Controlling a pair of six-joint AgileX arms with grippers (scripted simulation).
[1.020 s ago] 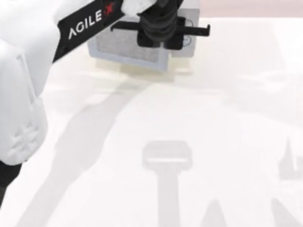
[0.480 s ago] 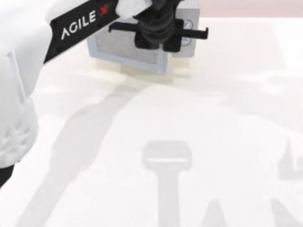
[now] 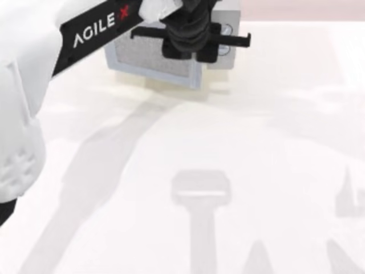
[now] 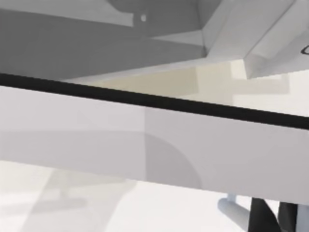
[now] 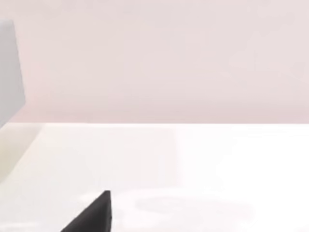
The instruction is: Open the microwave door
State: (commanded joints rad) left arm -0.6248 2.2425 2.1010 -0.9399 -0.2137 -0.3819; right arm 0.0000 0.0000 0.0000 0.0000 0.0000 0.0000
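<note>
The microwave (image 3: 228, 23) stands at the table's far edge, its knob panel (image 3: 226, 41) on the right. The microwave door (image 3: 145, 57), with its mesh window, stands slightly ajar, its free edge out from the front. My left gripper (image 3: 191, 43) hangs over that edge. In the left wrist view the door (image 4: 159, 145) fills the middle, and a pale interior (image 4: 159, 82) shows past it. My left gripper (image 4: 280, 215) is shut on the door's rod handle (image 4: 234, 210). My right gripper (image 5: 94, 217) is parked away from the microwave (image 5: 9, 72).
The white table (image 3: 256, 142) spreads out in front of the microwave, crossed only by arm shadows. A pink wall (image 5: 169, 58) runs behind the table's far edge. My left arm's white links (image 3: 23, 114) cover the table's left side.
Over the last second my left arm shifted a little left and toward the near side, and the door's free edge came with it. In the last half second nothing visibly moved.
</note>
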